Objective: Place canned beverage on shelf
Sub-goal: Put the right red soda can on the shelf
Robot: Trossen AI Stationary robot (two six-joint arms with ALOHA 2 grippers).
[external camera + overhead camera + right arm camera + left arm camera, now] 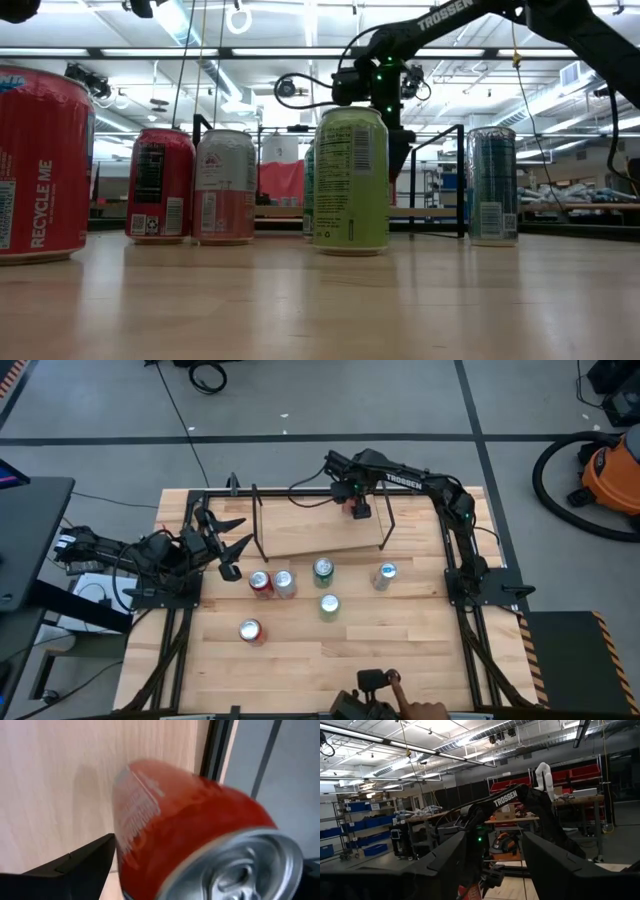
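Note:
The shelf point(300, 532), a light wood plank with thin black rod uprights, stands at the table's far side. My right gripper point(357, 510) reaches over its right part, pointing steeply down at a red can point(190, 820). The can stands upright on the shelf plank point(50, 780), next to a black rod. The gripper is open, and both of its fingers show. In the low view a green can point(350, 180) hides the red can. My left gripper point(240, 532) waits at the table's left edge, raised and open, with nothing between its fingers. My right gripper has one finger point(85, 867) close beside the red can's side wall point(125, 850), coming from above at a steep slant. I cannot tell whether it touches the can. The other finger shows at the frame's lower right edge, on the can's other side.
Several cans stand on the table in front of the shelf: red point(260, 582), pale point(284, 582), green point(323, 570), blue-silver point(385, 575), another green point(328, 605), and a red one nearer point(250, 631). A person's hand point(420, 711) shows at the near edge.

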